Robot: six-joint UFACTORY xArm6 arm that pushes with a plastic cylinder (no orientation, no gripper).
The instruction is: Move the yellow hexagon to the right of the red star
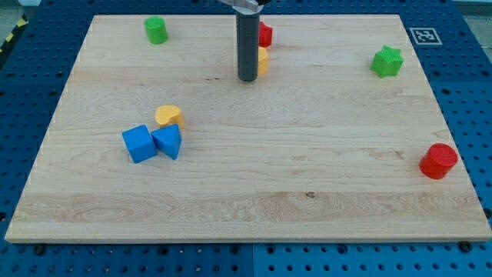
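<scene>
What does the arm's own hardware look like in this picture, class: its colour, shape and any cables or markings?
Only a straight, dark grey cylindrical rod shows, smooth and unmarked, topped by a lighter metallic collar at the view's top edge. My tip ends flat and round. No cables, labels or sleeves are visible.

My rod (247, 42) runs off the view's top edge. Just right of my tip (247, 79), the yellow block (263, 61) is half hidden; above it, the red block (266, 34) too. I cannot make out either shape.
</scene>
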